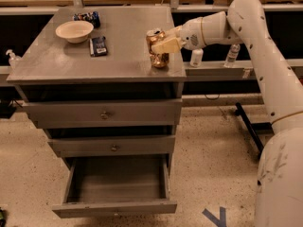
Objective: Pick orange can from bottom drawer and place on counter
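The orange can (157, 54) stands upright on the counter (71, 58), near its front right corner. My gripper (164, 42) reaches in from the right and its fingers are opening around the can's upper half. The bottom drawer (116, 186) is pulled out below and its box is empty.
A white bowl (74, 30), a dark blue packet (98, 46) and a dark blue can on its side lie on the counter's back left. Two small bottles (196, 57) stand on the narrow shelf to the right. Two shallower drawers (104, 113) are shut. My arm (265, 56) fills the right side.
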